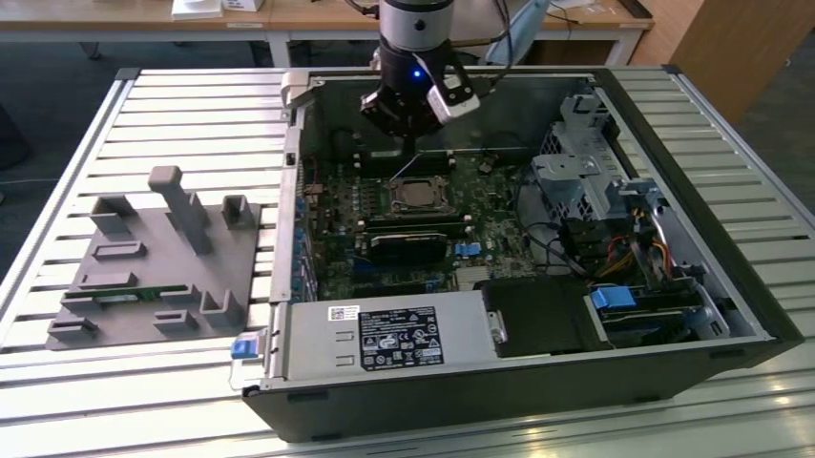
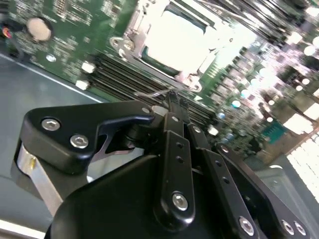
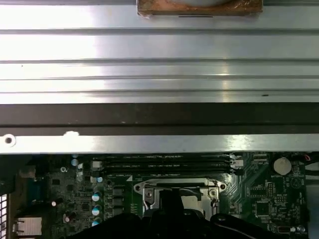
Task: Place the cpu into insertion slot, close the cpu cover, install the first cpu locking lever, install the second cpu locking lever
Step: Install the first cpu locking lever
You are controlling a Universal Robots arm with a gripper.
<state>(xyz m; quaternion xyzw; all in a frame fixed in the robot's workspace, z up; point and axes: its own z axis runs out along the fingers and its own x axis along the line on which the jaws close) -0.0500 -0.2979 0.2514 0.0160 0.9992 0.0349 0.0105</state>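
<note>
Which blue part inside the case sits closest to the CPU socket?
The small blue connector on the green board, just beside the memory slots; the bigger blue tab sits by the drive bay toward the exterior view's right.

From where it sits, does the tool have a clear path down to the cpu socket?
Probably yes. The tool hangs just behind the socket inside the open case, and nothing stands between them. In the second wrist view its tip is beside the cover.

One open computer case (image 1: 662,377) on one slatted counter (image 1: 76,124). One green board (image 1: 382,277) inside, with one chip (image 1: 417,196) in one socket at frame centre. One grey holder tray (image 1: 153,286) at left. One pincer (image 1: 410,134) above.
</note>
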